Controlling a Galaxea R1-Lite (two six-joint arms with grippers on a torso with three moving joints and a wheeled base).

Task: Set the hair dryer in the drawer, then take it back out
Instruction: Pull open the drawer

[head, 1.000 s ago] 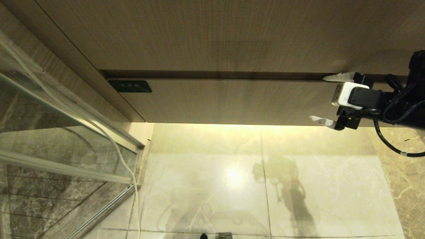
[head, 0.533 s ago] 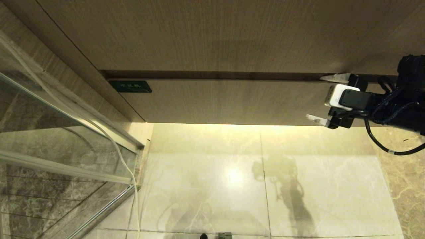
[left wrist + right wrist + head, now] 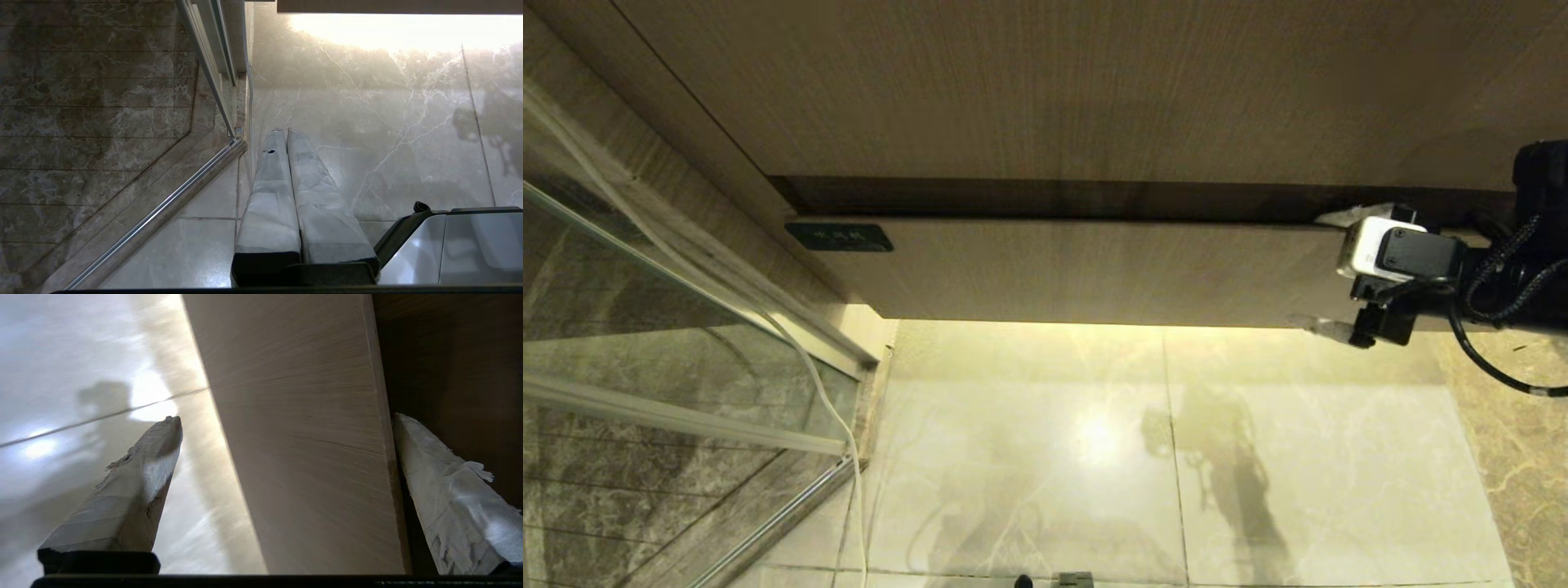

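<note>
At the drawer's [image 3: 1094,273] right end my right claw [image 3: 1327,273] stood spread wide across the flat, handle-less wood-grain front, one taped finger [image 3: 441,498] hooked into the dark gap above it and the other below, gripping nothing. I judged that smooth edge might slip off the frayed wrapping if I pulled crooked. The hair dryer was nowhere in view (left claw [image 3: 282,134] shut, parked over the glossy marble floor [image 3: 388,122]).

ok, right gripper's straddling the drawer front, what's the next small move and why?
Probably keep pulling the drawer outward: the right gripper straddles its front with jaws wide, one finger hooked into the dark gap behind, and that gap looks too narrow for a hair dryer.
</note>
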